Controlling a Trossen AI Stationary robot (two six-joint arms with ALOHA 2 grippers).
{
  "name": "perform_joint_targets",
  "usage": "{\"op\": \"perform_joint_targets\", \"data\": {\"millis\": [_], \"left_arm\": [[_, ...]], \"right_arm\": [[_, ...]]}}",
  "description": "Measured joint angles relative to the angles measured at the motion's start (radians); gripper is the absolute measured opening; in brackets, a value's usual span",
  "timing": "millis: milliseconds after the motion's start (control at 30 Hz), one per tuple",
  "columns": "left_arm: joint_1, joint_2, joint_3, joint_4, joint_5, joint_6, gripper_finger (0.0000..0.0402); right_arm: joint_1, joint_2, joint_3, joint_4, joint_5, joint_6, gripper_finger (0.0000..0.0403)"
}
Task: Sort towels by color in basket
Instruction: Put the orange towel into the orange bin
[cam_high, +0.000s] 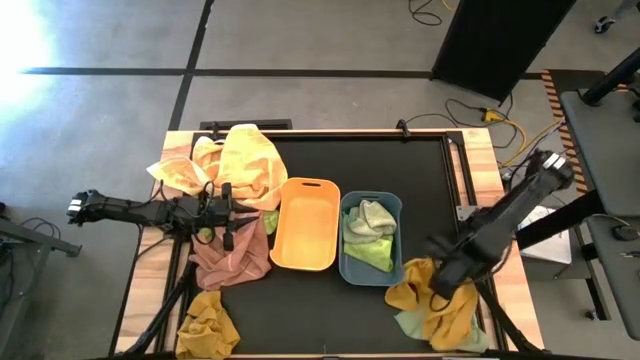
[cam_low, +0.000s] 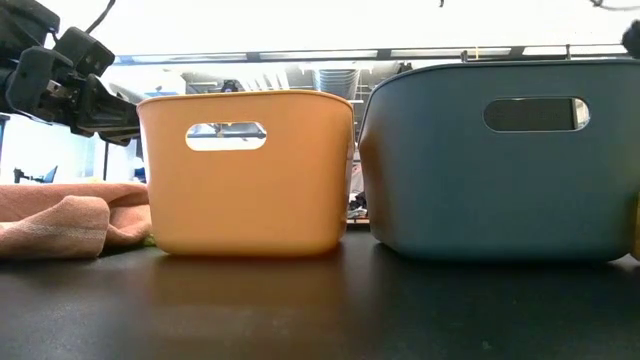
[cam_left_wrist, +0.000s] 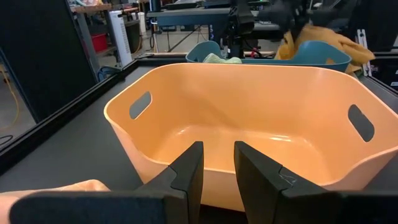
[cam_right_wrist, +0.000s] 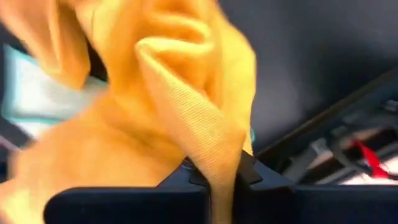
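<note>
Right end effector (cam_right_wrist: 217, 177): closed on a mustard-orange towel (cam_right_wrist: 180, 93), near the blue tub's (cam_high: 345, 268) corner
Left end effector (cam_left_wrist: 217, 168): empty, fingers slightly parted, facing the orange tub (cam_high: 305, 223)
Done: green towels (cam_high: 368, 235) lie in the blue tub
Left: orange tub holds nothing; yellow pile (cam_high: 235, 160), salmon pink towel (cam_high: 235, 255) and another mustard one (cam_high: 207, 325) lie loose on the desk (cam_high: 400, 165)
Progress: I judge under half sorted
</note>
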Motion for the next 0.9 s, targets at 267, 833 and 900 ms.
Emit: {"op": "perform_joint_targets", "data": {"millis": [267,833,900], "left_arm": [[0.000,0.000,0.000,0.000,0.000,0.000,0.0075],[0.000,0.000,0.000,0.000,0.000,0.000,0.0075],[0.000,0.000,0.000,0.000,0.000,0.000,0.0075]], "right_arm": [[0.000,-0.247,0.177,-0.195,0.438,0.083,0.0009],[-0.054,-0.220,0.318,0.615,1.195,-0.973,0.0009],[-0.092,-0.185,0.317,0.668,1.211,-1.034,0.0009]]}}
